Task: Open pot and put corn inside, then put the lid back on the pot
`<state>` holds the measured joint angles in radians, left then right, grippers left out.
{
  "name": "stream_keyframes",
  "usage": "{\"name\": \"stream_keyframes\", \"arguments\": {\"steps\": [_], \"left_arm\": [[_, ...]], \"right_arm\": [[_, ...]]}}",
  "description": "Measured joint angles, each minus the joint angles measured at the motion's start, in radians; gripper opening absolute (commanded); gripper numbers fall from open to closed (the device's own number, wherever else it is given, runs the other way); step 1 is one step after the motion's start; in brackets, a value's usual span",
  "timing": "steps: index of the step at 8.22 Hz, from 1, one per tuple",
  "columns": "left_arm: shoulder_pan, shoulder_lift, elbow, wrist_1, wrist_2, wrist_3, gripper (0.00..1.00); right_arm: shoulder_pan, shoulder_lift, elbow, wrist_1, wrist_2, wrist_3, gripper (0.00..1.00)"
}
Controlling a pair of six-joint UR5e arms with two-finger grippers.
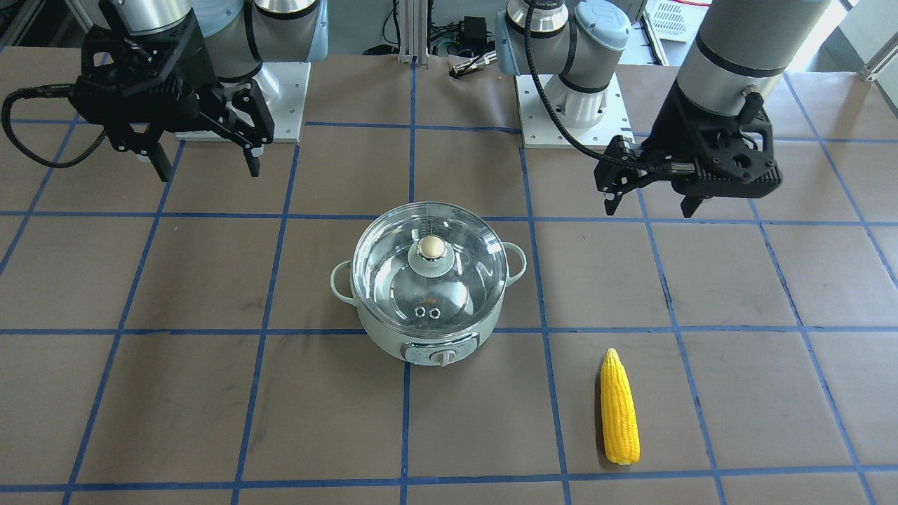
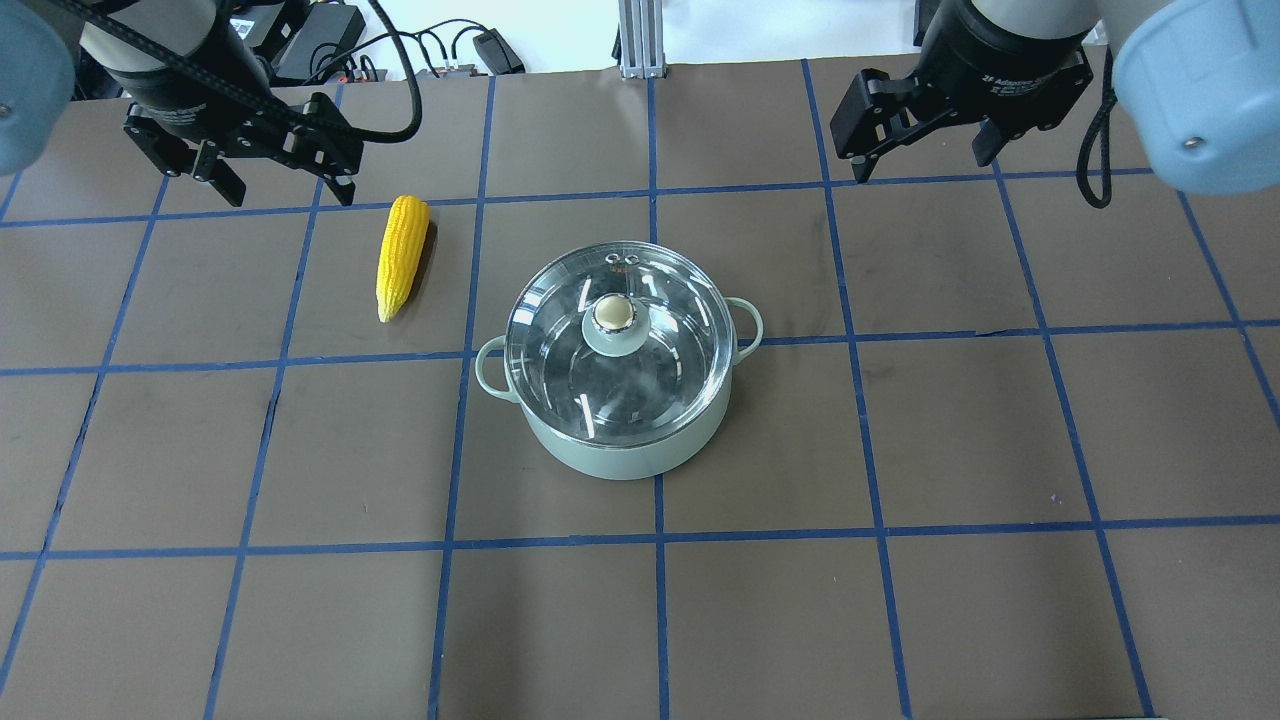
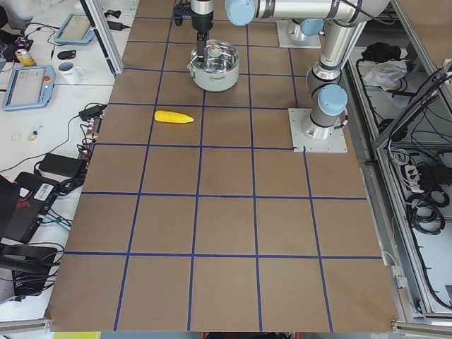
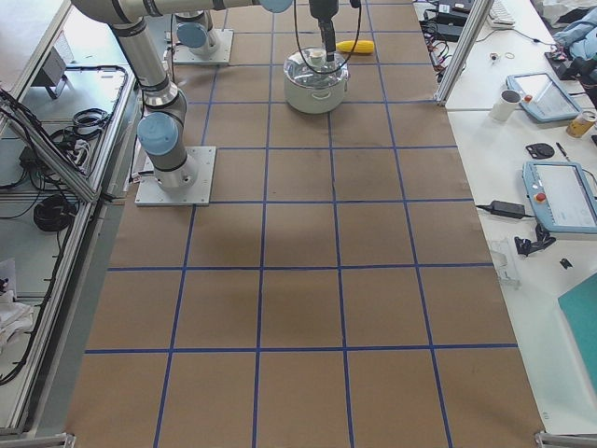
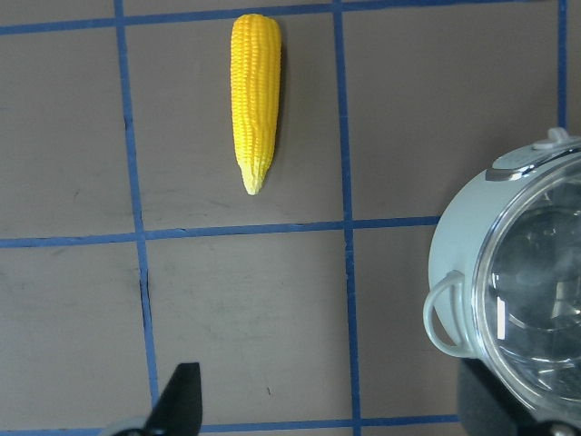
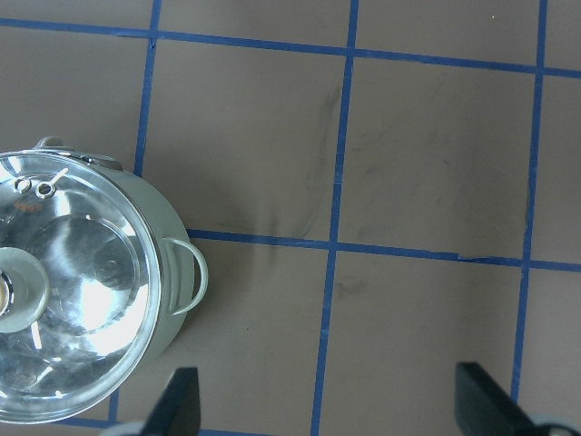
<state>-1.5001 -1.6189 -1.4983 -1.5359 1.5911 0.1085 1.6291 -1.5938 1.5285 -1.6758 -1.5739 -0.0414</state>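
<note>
Pot [image 2: 620,445]: we see a round, pale mint-green electric pot with a shiny steel inside and two small loop handles. It stands upright on the table, its dial panel turned away from the robot.
Lid [image 2: 560,350]: the clear glass dome lid, with a pale green base and a beige knob, sits closed on the pot.
Corn cob [image 2: 401,255]: a bright yellow, tapered corn cob lies flat to the pot's left, well apart from it, with its pointed tip toward the robot.
Left gripper [image 2: 285,185]: we find the black two-finger left gripper raised over the table to the pot's left, well apart from the corn cob. Its fingers are spread wide and hold nothing.
Right gripper [image 2: 918,160]: the black right gripper hangs high to the pot's right, well apart from it. Its fingers are also spread wide and empty.
Table [image 2: 900,620]: we see brown paper crossed by blue tape lines under the pot.
</note>
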Motion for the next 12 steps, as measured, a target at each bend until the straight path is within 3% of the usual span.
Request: {"name": "stream_keyframes", "arguments": {"steps": [2, 4, 12], "left_arm": [[0.106, -0.034, 0.0, 0.019, -0.003, 0.133, 1.0], [0.177, -0.115, 0.0, 0.127, -0.012, 0.26, 1.0], [0.195, -0.381, -0.003, 0.389, -0.12, 0.319, 1.0]], "right_arm": [[0.0, 0.0, -0.001, -0.001, -0.001, 0.0, 1.0], [0.0, 0.0, -0.001, -0.001, -0.001, 0.0, 1.0], [0.0, 0.0, 0.001, 0.001, -0.002, 0.0, 1.0]]}}
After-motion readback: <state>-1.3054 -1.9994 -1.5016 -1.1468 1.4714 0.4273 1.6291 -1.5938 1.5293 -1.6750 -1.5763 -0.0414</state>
